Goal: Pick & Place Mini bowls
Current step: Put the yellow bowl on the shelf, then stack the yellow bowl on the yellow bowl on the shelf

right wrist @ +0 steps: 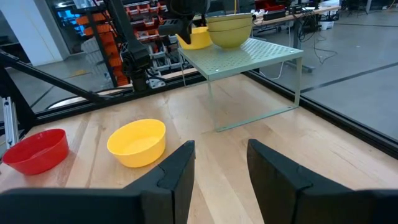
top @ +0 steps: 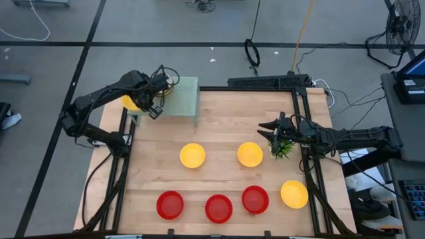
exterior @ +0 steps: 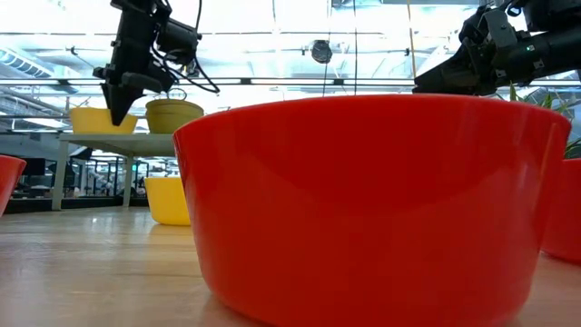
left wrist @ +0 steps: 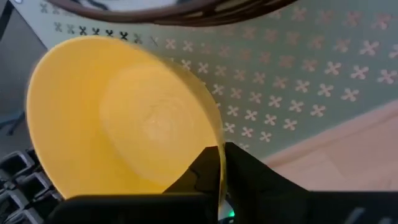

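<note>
Closest to the front edge sit three red bowls (top: 218, 207) and a yellow bowl (top: 294, 194), with two more yellow ones (top: 192, 156) mid-table. Right gripper (top: 269, 127) hangs by the plant (top: 283, 149), fingers apart, holding nothing. At the back, the left gripper (top: 151, 105) is pinched on the rim of a yellow mini bowl (left wrist: 118, 118) at the green shelf (top: 182, 96) edge. Honestly, a rim-only pinch looks sketchy: the bowl could tilt out, or land half off the shelf and tip.
</note>
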